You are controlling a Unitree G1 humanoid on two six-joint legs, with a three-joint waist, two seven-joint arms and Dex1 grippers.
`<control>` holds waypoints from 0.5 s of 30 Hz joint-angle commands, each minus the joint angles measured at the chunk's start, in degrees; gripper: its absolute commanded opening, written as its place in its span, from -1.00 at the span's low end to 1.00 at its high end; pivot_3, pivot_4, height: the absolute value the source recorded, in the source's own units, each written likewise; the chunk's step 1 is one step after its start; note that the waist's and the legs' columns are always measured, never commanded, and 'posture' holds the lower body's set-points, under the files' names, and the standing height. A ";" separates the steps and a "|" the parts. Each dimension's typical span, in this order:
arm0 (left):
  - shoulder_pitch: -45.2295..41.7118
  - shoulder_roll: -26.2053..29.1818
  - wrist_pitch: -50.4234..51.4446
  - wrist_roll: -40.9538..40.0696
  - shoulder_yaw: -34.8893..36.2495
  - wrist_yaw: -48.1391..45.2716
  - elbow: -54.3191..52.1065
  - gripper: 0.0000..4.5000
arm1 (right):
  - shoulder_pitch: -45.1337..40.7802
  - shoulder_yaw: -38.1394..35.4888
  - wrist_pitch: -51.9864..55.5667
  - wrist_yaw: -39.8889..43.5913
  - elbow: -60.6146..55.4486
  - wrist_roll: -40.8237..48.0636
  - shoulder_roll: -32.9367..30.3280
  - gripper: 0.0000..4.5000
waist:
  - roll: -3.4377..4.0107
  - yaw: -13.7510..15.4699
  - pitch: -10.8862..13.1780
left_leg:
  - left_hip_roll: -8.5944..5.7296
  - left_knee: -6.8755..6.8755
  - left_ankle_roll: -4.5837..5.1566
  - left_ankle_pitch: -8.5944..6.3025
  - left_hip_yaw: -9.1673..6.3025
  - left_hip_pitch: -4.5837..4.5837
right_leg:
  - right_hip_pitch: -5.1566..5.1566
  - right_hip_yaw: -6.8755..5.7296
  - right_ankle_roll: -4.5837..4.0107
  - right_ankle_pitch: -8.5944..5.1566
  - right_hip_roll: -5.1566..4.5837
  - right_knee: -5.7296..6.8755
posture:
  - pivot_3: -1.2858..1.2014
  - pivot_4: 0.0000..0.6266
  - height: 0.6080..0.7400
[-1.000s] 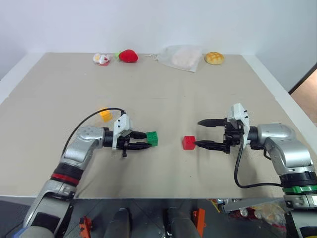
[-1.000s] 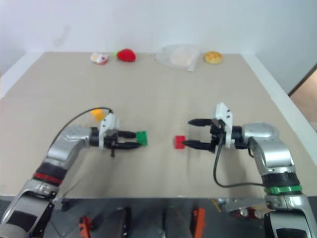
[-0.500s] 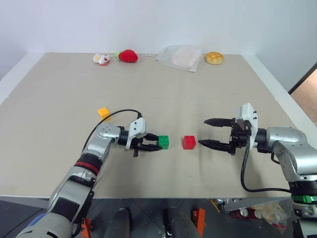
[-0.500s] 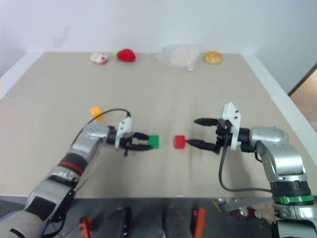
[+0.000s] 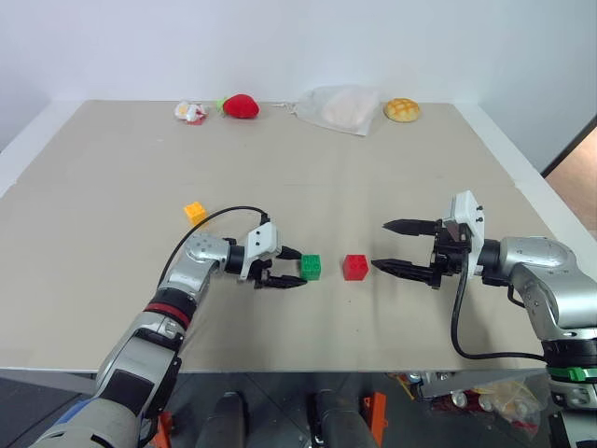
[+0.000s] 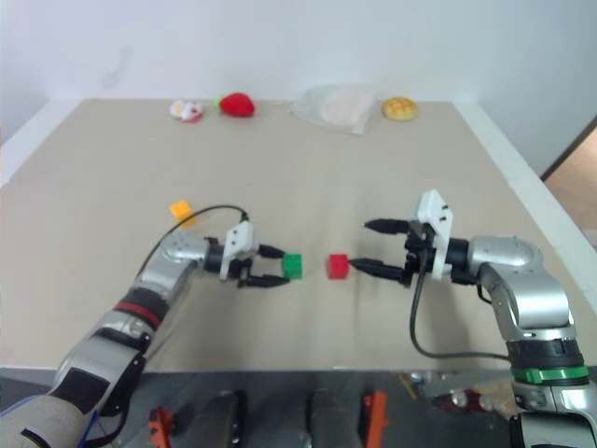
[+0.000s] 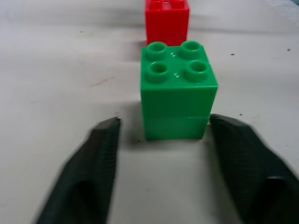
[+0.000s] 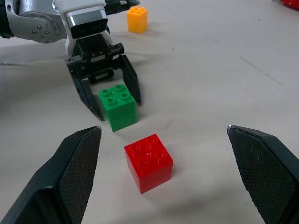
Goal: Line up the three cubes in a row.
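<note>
Toward the near edge of the bench (image 5: 84,168), the green cube (image 5: 311,267) and red cube (image 5: 354,267) sit side by side, slightly apart. The left gripper (image 5: 291,270) stands spread around the green cube without clamping it; the right gripper (image 5: 384,245) gapes wide beside the red. Farther back, toward the left edge, lies the yellow-orange cube (image 5: 195,213).

Strawberry (image 5: 242,105), bun (image 5: 402,109), perhaps a bag (image 5: 341,108)
</note>
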 commanded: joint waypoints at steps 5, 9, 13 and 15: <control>2.69 5.43 1.43 0.46 1.02 -2.41 -3.53 0.77 | -3.18 -0.25 -0.96 0.55 0.36 0.53 0.37 1.00 | 0.00 -0.90 0.00 | 0.03 -0.09 0.00 0.00 -0.01 0.02 | -0.01 0.00 -0.04 -0.03 0.04 0.00 | 0.03 -0.52 1.00; 6.78 11.23 5.70 -2.06 2.87 -4.90 -10.55 0.77 | -4.83 0.40 -1.32 1.27 1.53 0.26 0.50 1.00 | 0.00 -2.27 0.00 | 0.17 -0.19 0.05 -0.03 0.01 0.18 | -0.01 0.09 -0.15 -0.05 0.21 0.06 | 0.03 -0.52 1.00; 11.86 16.62 12.17 -5.43 7.06 -2.65 -18.61 0.77 | -5.50 0.48 -1.49 1.57 1.83 0.13 0.42 1.00 | 0.01 -2.82 0.00 | 0.40 -0.24 0.06 -0.04 -0.01 0.29 | -0.01 0.07 -0.34 -0.09 0.43 0.18 | 0.03 -0.52 1.00; 16.38 19.12 21.14 -10.87 13.36 1.99 -26.92 0.77 | -7.07 0.74 -2.43 -0.42 1.98 -0.78 1.69 1.00 | 0.01 -3.04 0.01 | 0.46 -0.24 0.06 -0.04 0.00 0.30 | -0.03 0.08 -0.39 -0.10 0.47 0.21 | 0.03 -0.52 1.00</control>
